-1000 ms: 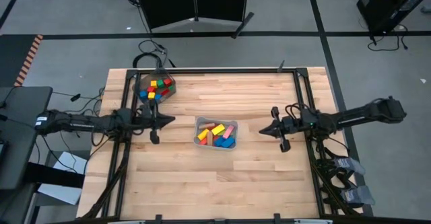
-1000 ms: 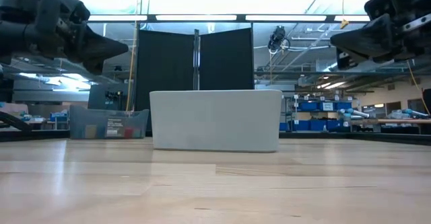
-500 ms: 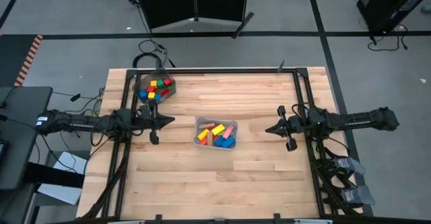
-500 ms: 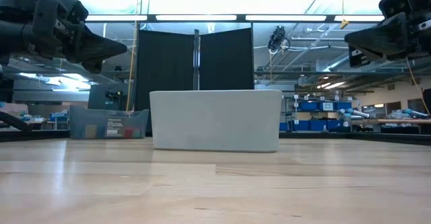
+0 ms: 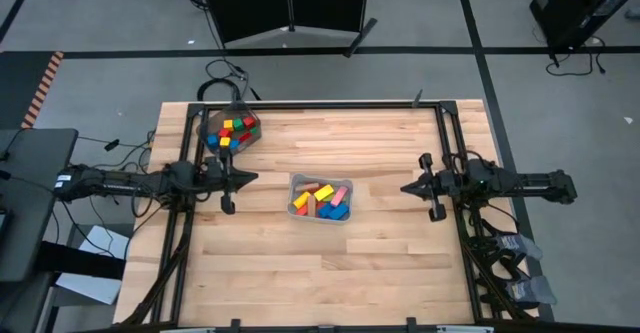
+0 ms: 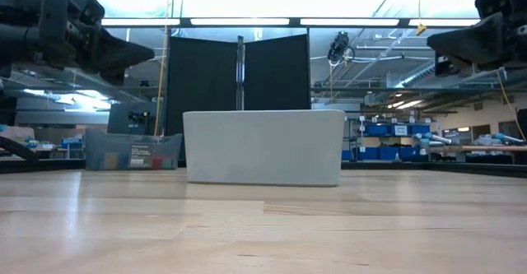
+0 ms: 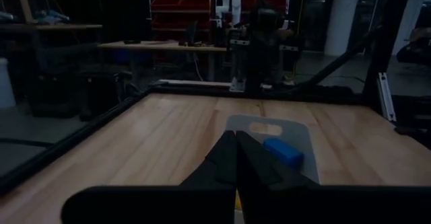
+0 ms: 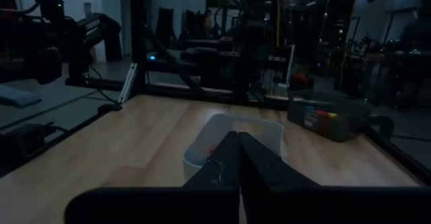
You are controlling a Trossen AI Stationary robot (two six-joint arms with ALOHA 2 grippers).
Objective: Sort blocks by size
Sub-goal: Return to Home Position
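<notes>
The clear rectangular tray (image 5: 321,199) stands at the table's middle and holds several longer blocks, red, yellow, blue and pink. The dark bowl (image 5: 231,131) at the far left holds several small cubes, red, yellow, green and blue. My left gripper (image 5: 254,179) is shut and empty, above the table left of the tray. My right gripper (image 5: 405,188) is shut and empty, above the table right of the tray. In the low view the tray (image 6: 263,147) shows as a pale box, with the bowl (image 6: 132,150) behind it to the left.
A black frame (image 5: 445,143) runs along the table's left, right and far edges. Bare wood lies in front of the tray toward the near edge (image 5: 320,283). Shelves and workbenches stand in the room behind the table.
My right gripper has drawn back toward the table's right edge, away from the tray, staying shut. The left arm and the blocks have kept still.
</notes>
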